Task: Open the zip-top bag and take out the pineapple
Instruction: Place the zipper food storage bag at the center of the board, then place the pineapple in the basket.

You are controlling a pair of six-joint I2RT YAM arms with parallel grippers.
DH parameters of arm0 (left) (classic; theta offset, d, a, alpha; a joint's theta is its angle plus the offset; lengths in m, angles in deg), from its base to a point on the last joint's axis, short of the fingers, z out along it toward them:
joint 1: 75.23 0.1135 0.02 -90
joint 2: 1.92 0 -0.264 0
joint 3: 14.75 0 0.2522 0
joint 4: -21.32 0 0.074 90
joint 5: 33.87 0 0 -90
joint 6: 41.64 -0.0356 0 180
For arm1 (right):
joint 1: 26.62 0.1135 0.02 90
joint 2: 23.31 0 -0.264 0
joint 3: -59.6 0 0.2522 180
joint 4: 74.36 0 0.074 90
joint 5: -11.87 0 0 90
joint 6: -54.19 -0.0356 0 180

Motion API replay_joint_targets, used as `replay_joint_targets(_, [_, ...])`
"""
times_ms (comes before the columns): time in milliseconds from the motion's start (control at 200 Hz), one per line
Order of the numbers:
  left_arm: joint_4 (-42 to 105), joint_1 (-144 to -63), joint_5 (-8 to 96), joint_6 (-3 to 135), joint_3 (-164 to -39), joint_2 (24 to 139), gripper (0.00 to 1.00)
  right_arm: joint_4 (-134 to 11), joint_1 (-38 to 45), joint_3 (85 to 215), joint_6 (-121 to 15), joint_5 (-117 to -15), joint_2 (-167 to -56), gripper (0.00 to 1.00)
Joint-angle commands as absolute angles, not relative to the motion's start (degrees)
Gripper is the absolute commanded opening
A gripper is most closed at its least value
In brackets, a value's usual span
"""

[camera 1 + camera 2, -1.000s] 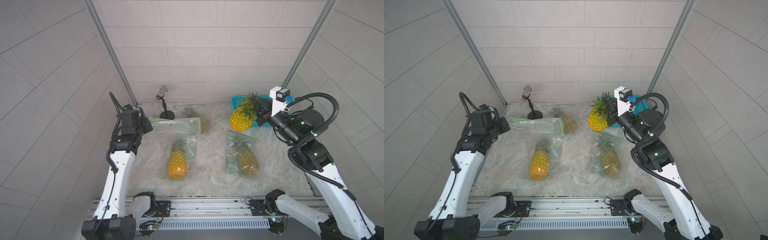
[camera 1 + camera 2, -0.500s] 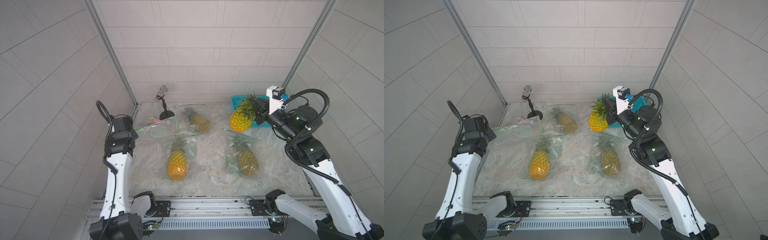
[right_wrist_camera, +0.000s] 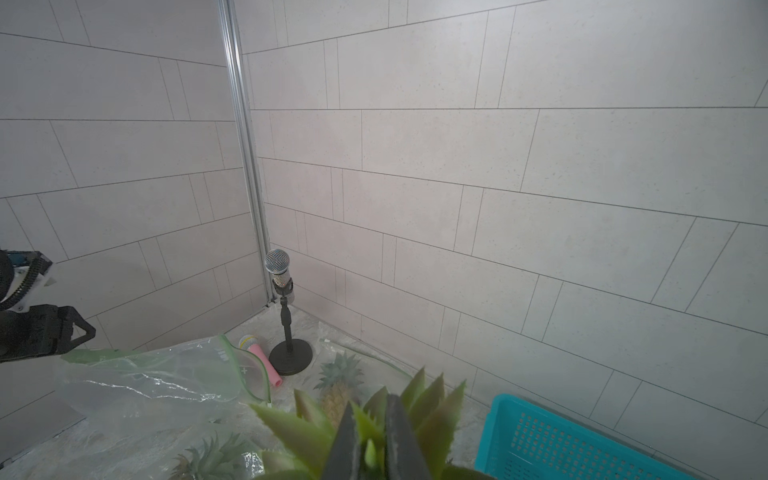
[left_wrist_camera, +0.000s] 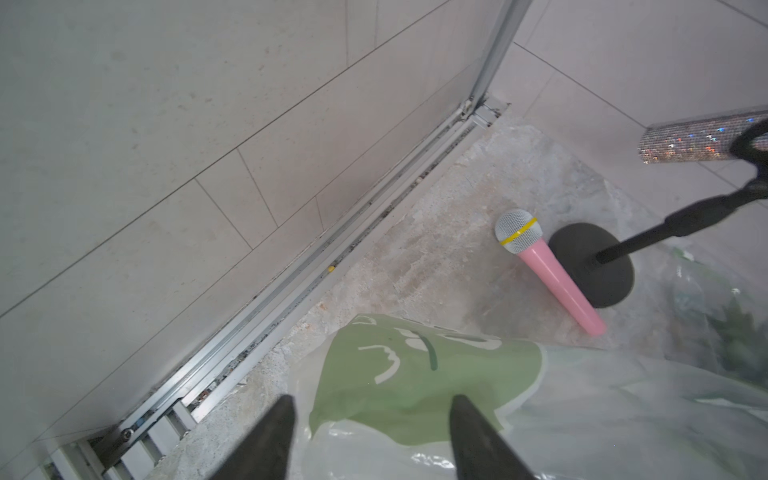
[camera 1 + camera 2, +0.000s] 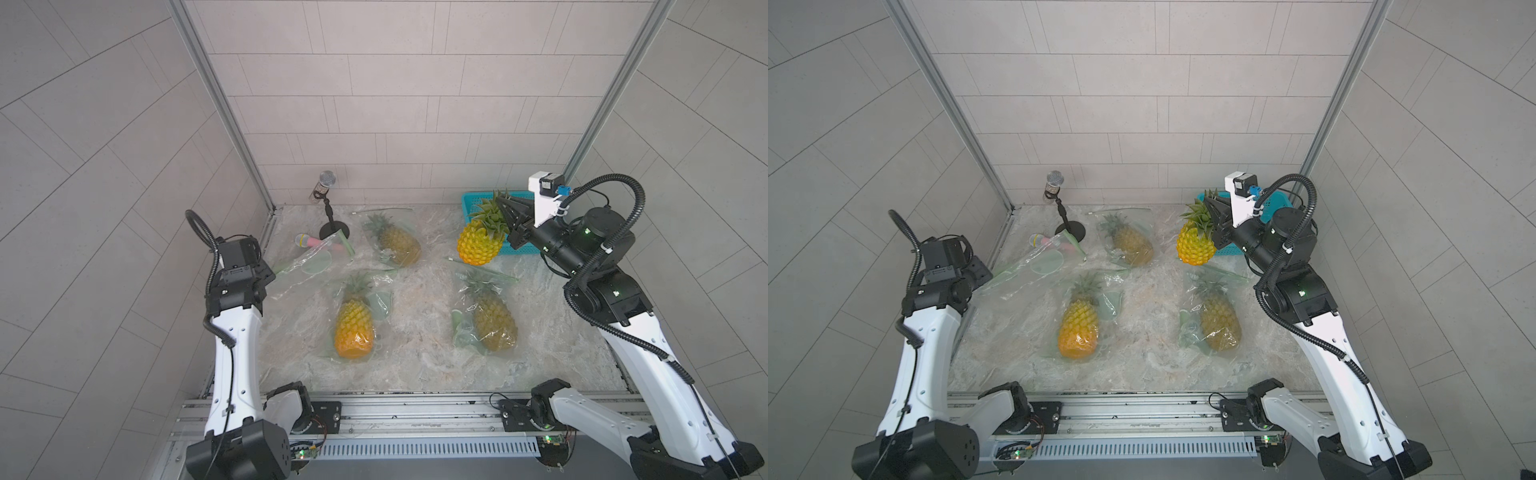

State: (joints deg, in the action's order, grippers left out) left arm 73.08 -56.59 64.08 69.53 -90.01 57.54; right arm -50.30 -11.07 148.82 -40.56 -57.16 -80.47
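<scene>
The pineapple (image 5: 478, 245) hangs free of any bag above the table's back right, next to the blue basket. My right gripper (image 5: 500, 208) is shut on its green crown; in the right wrist view the leaves (image 3: 432, 411) stick out around the closed right gripper (image 3: 370, 411). The empty zip-top bag (image 5: 309, 262) is still in the air at the back left. My left gripper (image 4: 372, 401) stands open just over that bag's green patch (image 4: 415, 374), with its fingers wide apart and gripping nothing. Both top views show the left gripper (image 5: 982, 272) at the bag's left end.
Three more pineapples lie sealed in bags: one at the back middle (image 5: 397, 243), one at the front left, one at the front right (image 5: 492, 318). A blue basket (image 3: 561, 440) stands at the back right. A microphone stand (image 5: 332, 226) and a pink microphone (image 5: 309, 241) are at the back left.
My left gripper has opened and let go of the bag, which was still above the table as the arm drew back left. The right gripper still holds the pineapple, shifted slightly.
</scene>
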Motion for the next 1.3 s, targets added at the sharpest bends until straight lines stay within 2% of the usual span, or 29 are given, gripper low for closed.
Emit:
replay_joint_targets(0, [71.9,-56.2,57.4,69.0,-94.8,57.6,0.76,-54.9,-11.9,149.6,-42.3,-55.5,-80.3,0.00])
replay_joint_targets(230, [67.0,-56.9,33.5,69.0,-97.2,58.2,0.77,-53.1,-13.1,150.1,-43.7,-51.6,-82.4,0.00])
replay_joint_targets(330, [66.0,-60.2,28.2,68.5,-97.0,57.6,0.76,-52.2,-13.6,150.7,-44.1,-48.6,-83.6,0.00])
replay_joint_targets(620, [65.5,-77.0,26.1,63.7,-94.7,55.5,0.76,-51.6,-15.6,153.0,-45.2,-39.7,-87.8,0.00])
replay_joint_targets(861, [59.7,-90.3,28.2,60.2,-89.8,55.6,0.75,-53.9,-19.0,156.5,-45.3,-39.5,-93.2,0.00])
replay_joint_targets(1141, [59.6,-92.4,28.2,52.7,-87.4,59.7,0.74,-62.8,-24.9,157.0,-46.0,-48.5,-98.8,0.00])
replay_joint_targets(1296, [61.4,-92.3,30.8,50.6,-87.4,60.3,0.74,-66.7,-27.0,157.1,-44.2,-59.3,-101.9,0.00])
